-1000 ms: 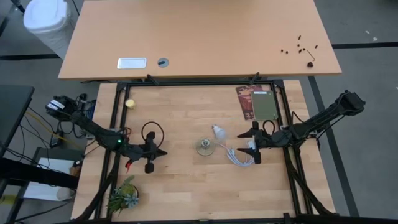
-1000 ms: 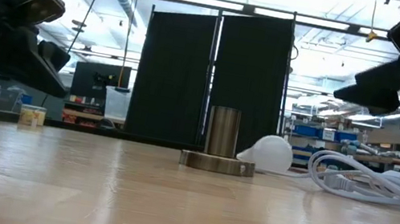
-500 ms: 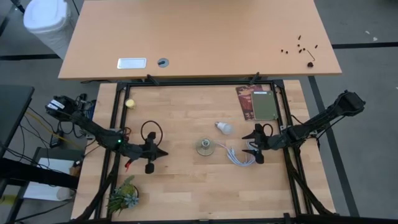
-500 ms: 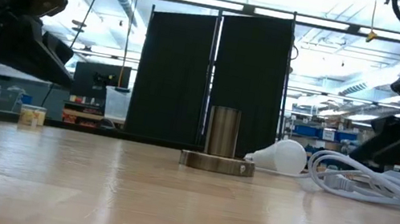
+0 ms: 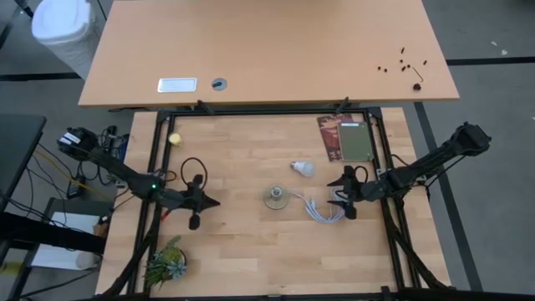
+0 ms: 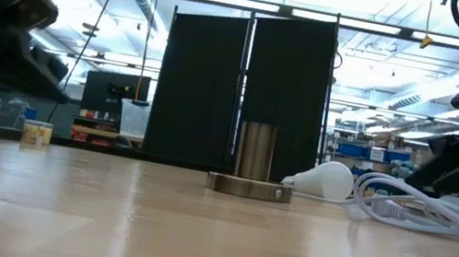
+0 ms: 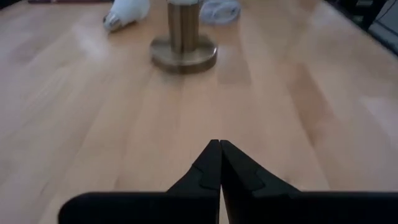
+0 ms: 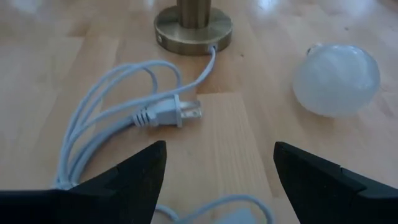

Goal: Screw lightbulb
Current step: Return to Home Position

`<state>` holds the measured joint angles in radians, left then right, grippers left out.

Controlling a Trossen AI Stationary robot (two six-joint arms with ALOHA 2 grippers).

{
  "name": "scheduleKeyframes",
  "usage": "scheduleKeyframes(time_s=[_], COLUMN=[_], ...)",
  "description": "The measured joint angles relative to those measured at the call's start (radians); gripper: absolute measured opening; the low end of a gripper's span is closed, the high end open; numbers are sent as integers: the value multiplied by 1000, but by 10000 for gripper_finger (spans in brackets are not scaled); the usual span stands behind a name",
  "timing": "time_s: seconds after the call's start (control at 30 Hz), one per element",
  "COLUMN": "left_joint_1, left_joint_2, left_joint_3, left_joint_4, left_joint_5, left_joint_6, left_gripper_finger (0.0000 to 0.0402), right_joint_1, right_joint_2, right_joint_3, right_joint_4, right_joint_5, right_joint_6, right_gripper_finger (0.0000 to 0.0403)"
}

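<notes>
Lying on its side on the wooden surface [image 5: 242, 251], out of any holder: 1 lightbulb [image 5: 303, 169], frosted dome and pale base, just beside the socket stand [image 5: 275, 197] on its far-right side, nothing gripping it.

Item, 1 socket stand: brass-coloured disc with a short upright post, unoccupied, near the middle of the surface.

Item, 1 white cable [image 5: 318, 209]: running from the stand's base, looped loosely to its right, ending in 1 plug [image 8: 168, 114].

Item, 2 dark arms. Left pincer [image 5: 213, 201]: fingers pressed together, holding nothing, well to the left of the stand. Right pincer [image 5: 334, 192]: fingers spread wide, holding nothing, low at the right end of the cable loops and to the right of the bulb.

Sundries: 1 small yellow-topped jar [image 5: 175, 140] far left, 1 small green plant [image 5: 165, 263] near left, 1 dark card [image 5: 347, 140] far right.

Risks, by my reckoning: the bulb is round and loose, so a nudge could roll it across the surface. The right pincer sits so close to the cable that a spread finger could snag a loop as the arm moves, dragging the stand or knocking the bulb. The bulb is not seated, so the screwing looks undone as things lie.
</notes>
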<state>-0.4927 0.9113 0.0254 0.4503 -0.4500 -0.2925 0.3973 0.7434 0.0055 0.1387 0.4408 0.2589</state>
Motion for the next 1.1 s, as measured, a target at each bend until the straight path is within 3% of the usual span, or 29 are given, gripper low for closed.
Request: scheduleKeyframes(time_s=[0.23,0.7,1.1], left_joint_1=[2,2,3], left_joint_2=[-119,-573,-640], left_joint_3=[-17,-18,-18], left_joint_4=[-183,-386,-389], left_joint_5=[-2,-3,-1], left_joint_6=[-1,0,0], left_gripper_finger=[10,10,10], right_joint_1=[0,0,0], right_joint_2=[-121,-413,-594], right_joint_3=[0,0,0], right_joint_4=[-70,-67,-66], right_joint_5=[0,1,1], right_joint_6=[0,0,0], right_gripper_finger=[306,306,306])
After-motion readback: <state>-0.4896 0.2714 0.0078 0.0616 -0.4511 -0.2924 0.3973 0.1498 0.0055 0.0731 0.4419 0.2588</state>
